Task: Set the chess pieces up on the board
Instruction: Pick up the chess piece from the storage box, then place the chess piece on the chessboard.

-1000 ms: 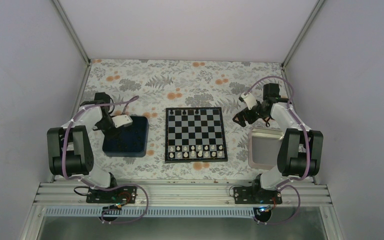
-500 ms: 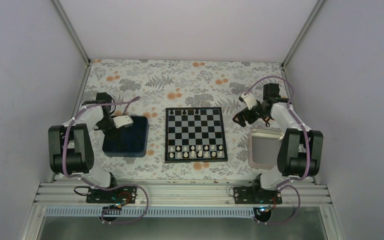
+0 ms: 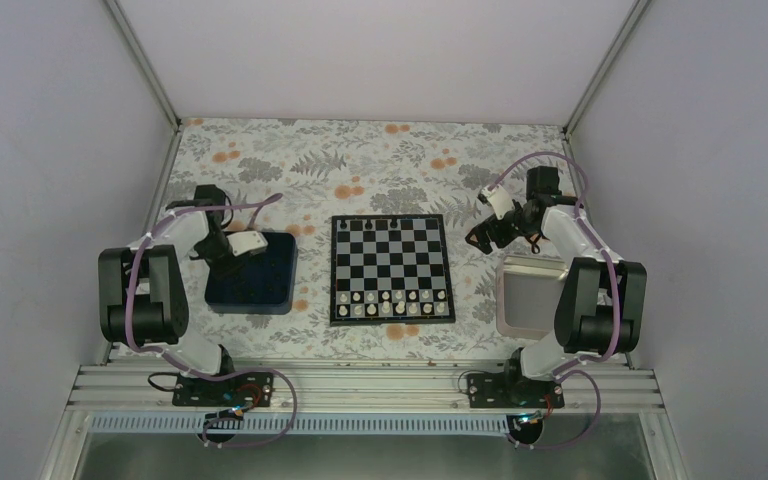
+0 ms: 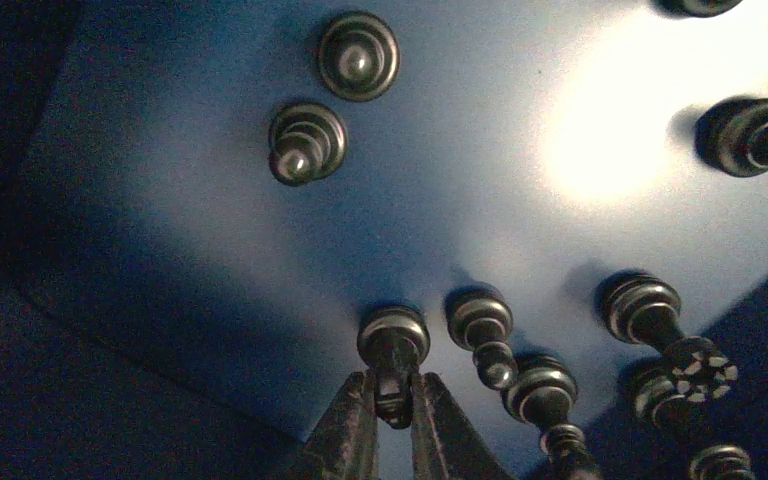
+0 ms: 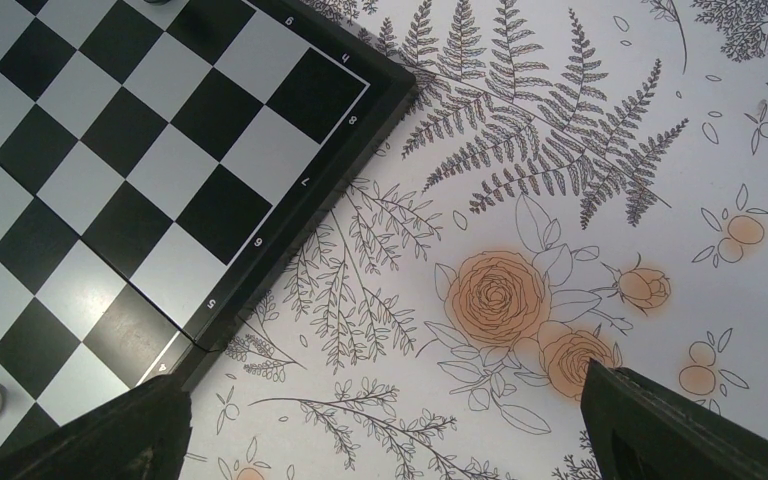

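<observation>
left claw (image 4: 393, 388) pinches black piece (image 4: 393, 340), bottom middle | right claw (image 5: 385, 430) spread | risk: grip slips, bumps next piece (image 4: 480, 322)

Robot lab test cell: bare white enclosure walls (image 3: 380, 50), aluminium rail frame (image 3: 360, 385), twin bench-mounted arms (image 3: 150, 297), floral table cover (image 3: 360, 160).

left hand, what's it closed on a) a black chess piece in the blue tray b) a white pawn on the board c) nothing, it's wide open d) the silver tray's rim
a, the left hand pinches a black chess piece standing in the blue tray.
</observation>
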Controlling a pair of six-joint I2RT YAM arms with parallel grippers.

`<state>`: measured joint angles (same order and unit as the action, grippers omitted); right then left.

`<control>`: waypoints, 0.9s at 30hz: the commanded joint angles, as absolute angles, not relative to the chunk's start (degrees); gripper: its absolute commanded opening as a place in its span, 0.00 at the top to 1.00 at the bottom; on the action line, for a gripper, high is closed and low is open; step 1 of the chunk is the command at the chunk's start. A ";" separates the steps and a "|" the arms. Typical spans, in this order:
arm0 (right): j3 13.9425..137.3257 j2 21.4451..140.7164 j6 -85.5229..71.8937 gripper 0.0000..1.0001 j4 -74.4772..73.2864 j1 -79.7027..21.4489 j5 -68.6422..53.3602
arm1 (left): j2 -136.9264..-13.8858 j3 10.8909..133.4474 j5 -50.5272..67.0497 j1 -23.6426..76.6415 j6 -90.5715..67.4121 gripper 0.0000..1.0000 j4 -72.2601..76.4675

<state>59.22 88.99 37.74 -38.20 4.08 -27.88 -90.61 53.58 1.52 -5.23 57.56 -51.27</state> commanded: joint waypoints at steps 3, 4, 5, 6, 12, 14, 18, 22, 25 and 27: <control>59.30 87.50 38.56 0.00 -38.16 3.38 -28.87 | -90.18 56.34 2.19 -5.10 57.86 0.92 -52.36; 59.32 87.44 38.46 0.00 -38.17 3.38 -28.86 | -89.96 56.95 2.37 -5.10 57.91 0.92 -52.80; 59.33 87.37 38.49 0.00 -38.19 3.38 -28.94 | -89.68 57.67 2.44 -5.10 57.93 0.92 -53.35; 59.39 87.36 38.44 0.00 -38.19 3.42 -28.88 | -89.40 58.71 2.46 -5.10 57.98 0.92 -54.31; 59.44 87.37 38.54 0.00 -38.31 3.42 -29.14 | -88.54 69.31 3.24 -3.73 58.26 0.92 -61.24; 59.46 87.34 38.51 0.00 -38.28 3.42 -29.26 | -89.21 73.99 3.58 -1.84 57.81 0.91 -63.33; 59.73 87.35 38.26 0.00 -38.19 3.43 -29.00 | -93.21 83.93 3.74 3.87 55.78 0.91 -65.99; 59.94 87.36 37.89 0.00 -38.27 3.43 -29.12 | -100.56 95.46 3.34 12.16 53.31 0.91 -67.43; 60.18 87.36 38.00 0.00 -38.63 3.41 -29.51 | -108.03 104.45 3.63 17.58 51.96 0.90 -68.94; 60.34 87.39 37.97 0.00 -38.76 3.41 -29.52 | -112.62 110.46 3.52 20.87 51.33 0.90 -70.59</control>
<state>59.22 88.86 37.74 -38.28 4.05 -28.01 -105.23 102.04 2.35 15.66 53.84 -66.19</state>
